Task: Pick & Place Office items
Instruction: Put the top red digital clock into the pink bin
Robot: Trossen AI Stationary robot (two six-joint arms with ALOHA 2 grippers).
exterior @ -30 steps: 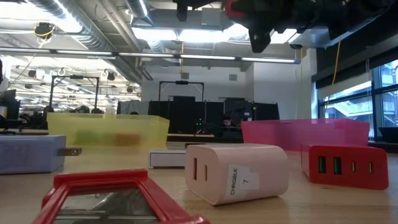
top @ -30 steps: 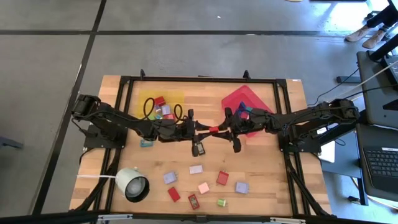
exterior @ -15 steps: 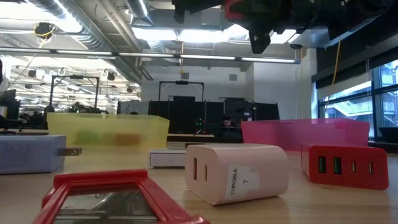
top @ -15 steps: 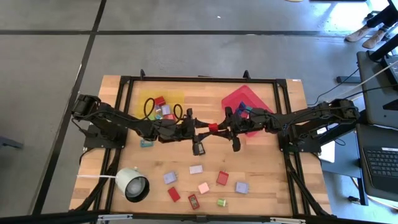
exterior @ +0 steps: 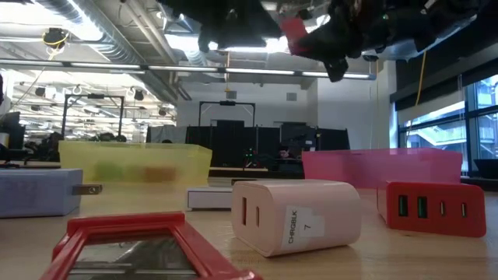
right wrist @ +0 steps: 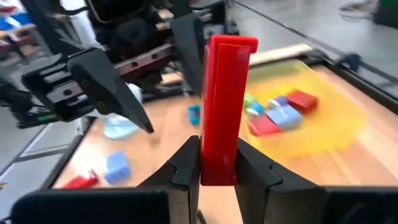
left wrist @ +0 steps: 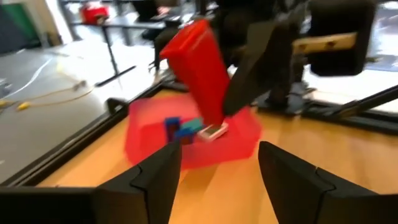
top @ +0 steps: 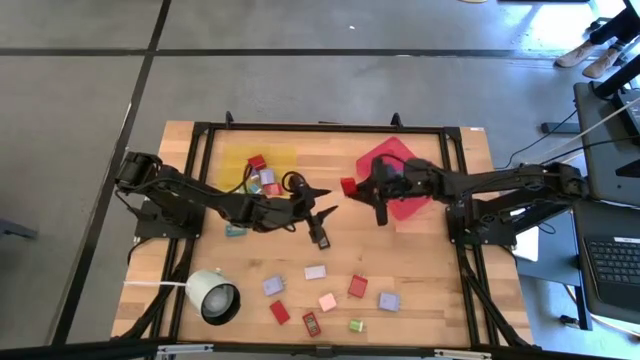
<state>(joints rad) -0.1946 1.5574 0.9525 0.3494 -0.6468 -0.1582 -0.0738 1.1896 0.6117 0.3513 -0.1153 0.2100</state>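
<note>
A handover had just finished above the middle of the table. A second earlier both grippers met at the centre of the overhead picture, pinching the same small flat red rectangular block between them. Now the left gripper (top: pixel 318 201) had let go, its two dark fingers (left wrist: pixel 155 180) standing spread with nothing between them, and it hung just left of centre, near the translucent yellow plastic tray (top: pixel 235 160) in the upper left of the table. The right gripper (top: pixel 352 188) had drawn back towards the upper right, its fingers clamped on the red block (right wrist: pixel 222 106), which stood upright in the grip. In the overhead picture the block (top: pixel 347 185) hung in the air just beside the left edge of the translucent red plastic tray (top: pixel 418 208). To my eye that tray was where it would be dropped. About nine loose coloured blocks (top: pixel 357 286) lay along the lower part of the wooden table (top: pixel 420 270), so plenty of sorting was left.
</note>
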